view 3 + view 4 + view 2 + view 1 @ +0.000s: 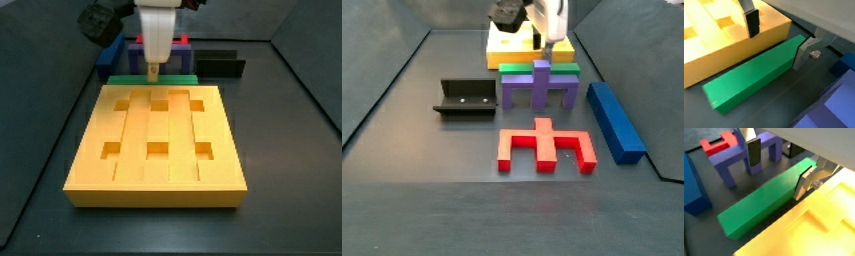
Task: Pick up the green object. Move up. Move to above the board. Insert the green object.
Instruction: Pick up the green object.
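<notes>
Gripper of mine is hanging open over the green object, one finger on each side, not squeezing it. It is lying flat on the floor, just short of the board; the purple block is standing beyond

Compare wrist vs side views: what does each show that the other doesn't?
Only in the wrist views: the gripper fingers straddling the green object, which lies on the floor just short of the board; the jaws stand apart.
Only in a side view: the fixture, the whole red piece, the full blue bar.
Both share: green object, board, purple block, gripper low over the bar.
</notes>
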